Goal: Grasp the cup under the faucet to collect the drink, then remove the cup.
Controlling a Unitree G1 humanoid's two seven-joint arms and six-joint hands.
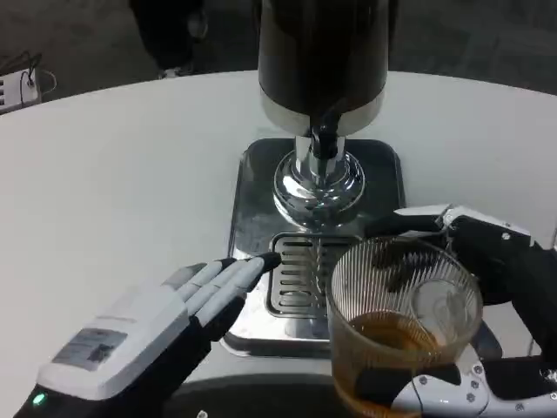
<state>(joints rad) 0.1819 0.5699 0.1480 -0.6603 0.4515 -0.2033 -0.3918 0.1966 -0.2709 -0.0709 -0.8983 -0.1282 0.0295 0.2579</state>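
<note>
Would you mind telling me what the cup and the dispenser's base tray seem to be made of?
The cup looks like clear ribbed glass or hard plastic: the amber drink and the right hand show through its fluted wall. The base tray appears to be polished metal, likely stainless steel, since it gives mirror-like reflections, with a slotted drip grate.

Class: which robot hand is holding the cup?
The right robot hand: it grips the cup, while the left robot hand is held open in the air, holding nothing.

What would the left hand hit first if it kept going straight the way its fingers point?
The left hand points up and right, fingers already at the drip tray edge. Straight on it would cross the grate and probably meet the dispenser's chrome base, though height is unclear.
</note>
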